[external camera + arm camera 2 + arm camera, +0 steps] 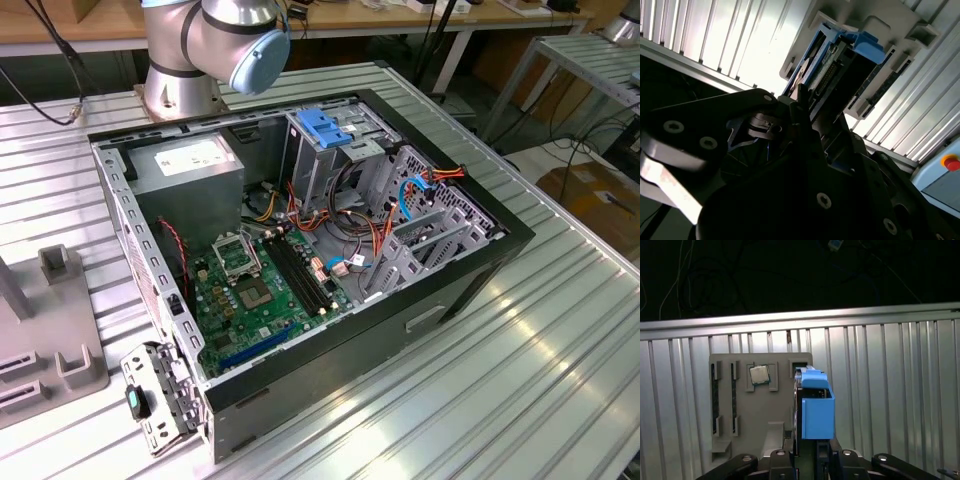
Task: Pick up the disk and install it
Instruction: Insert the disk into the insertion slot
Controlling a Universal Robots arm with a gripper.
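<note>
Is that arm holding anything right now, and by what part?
Cannot be told. The gripper is at one end of the disk, which stands on edge in the grey holder.

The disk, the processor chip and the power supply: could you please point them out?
Disk [817,415]: first wrist view, blue plastic rail.
Processor chip [758,374]: first wrist view, metal lid.
Power supply [190,156]: exterior view, white label.

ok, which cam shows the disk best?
First wrist view: the disk stands on edge in the grey fixture, blue rail clear. Second wrist view: its connector end, at a steep angle. Exterior view frames the open case.
</note>
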